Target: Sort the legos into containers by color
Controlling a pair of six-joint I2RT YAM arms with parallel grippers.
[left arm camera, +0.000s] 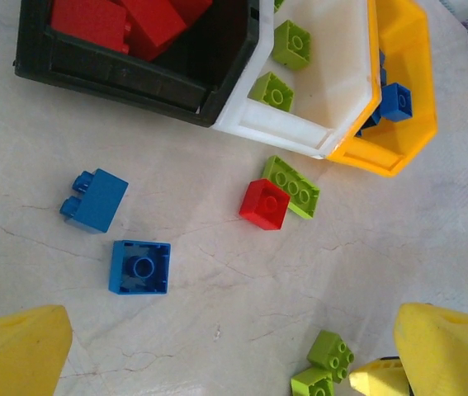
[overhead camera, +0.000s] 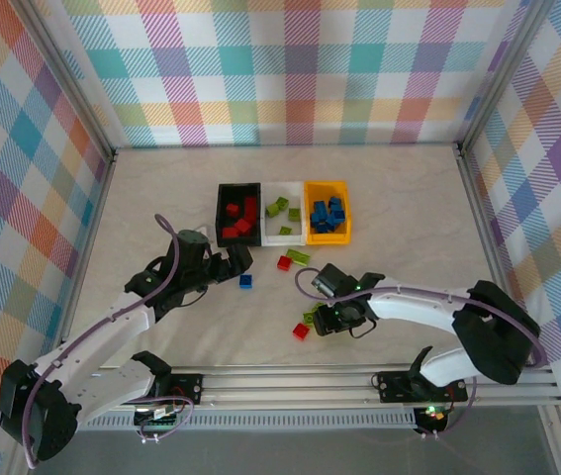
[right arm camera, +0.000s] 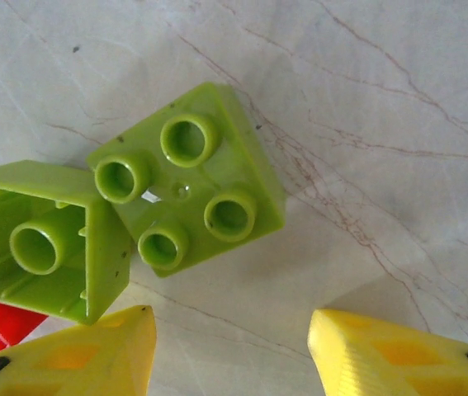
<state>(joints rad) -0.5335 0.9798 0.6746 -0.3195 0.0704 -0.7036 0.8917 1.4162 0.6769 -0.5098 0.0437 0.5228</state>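
Lime-green probably next for the white bin (left arm camera: pixel 337 82), so hangs the right gripper (right arm camera: pixel 229 346) low, jaws spread and empty, just short of two touching lime legos (right arm camera: pixel 186 177) ahead of the gap, and poises the left gripper (left arm camera: pixel 232 330), jaws likewise spread, short of two blue legos (left arm camera: pixel 141 266) ahead of its gap.

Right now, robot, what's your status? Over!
Left pincer open, empty, near loose blue legos. Right pincer open over green lego, not gripped. Second green lego touching it, crowding the grab.
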